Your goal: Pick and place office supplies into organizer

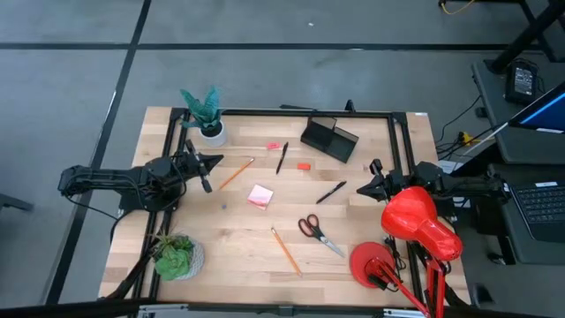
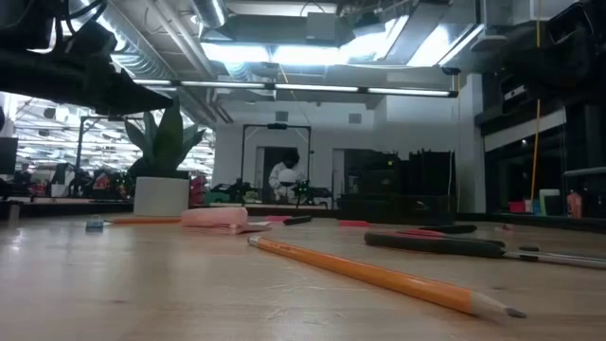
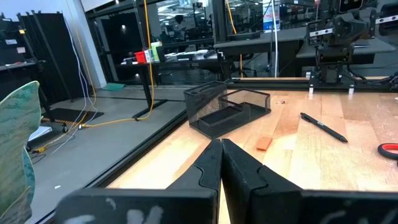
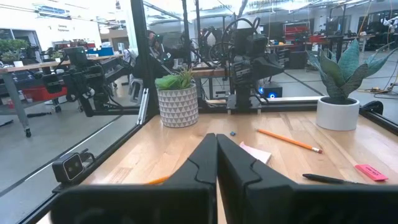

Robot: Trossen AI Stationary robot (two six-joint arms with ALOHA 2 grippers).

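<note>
**Nothing picked up yet: choosing a first item and a clean approach**

At the table's left edge the left gripper [image 1: 214,161] is hovering with its dark fingers pressed together and holding nothing, pointing toward the middle of the table. Just beside its tip an orange wooden pencil [image 1: 236,173] is lying at a slant, with a white-potted spiky green plant [image 1: 206,113] standing behind it. This pencil looks like the easiest first pick for that arm: the jaws need to spread first, then come down across the shaft, not along it, so the round pencil does not roll away.

Further right a square pink sticky-note pad [image 1: 259,196], a slim black pen [image 1: 282,157], a small red eraser [image 1: 304,165], a second orange pencil [image 1: 285,251], red-handled scissors [image 1: 316,231] and another black pen [image 1: 331,192] are all lying loose on the light wooden tabletop [image 1: 238,265].

The black mesh desk organizer [image 1: 329,139] is sitting toward the far edge, right of centre, with nothing showing inside. Long items probably want dropping in its upright section.

At the right edge the right gripper [image 1: 363,188] is waiting, jaws likewise closed and empty, near the second pen and beside a red desk lamp [image 1: 415,225].
</note>
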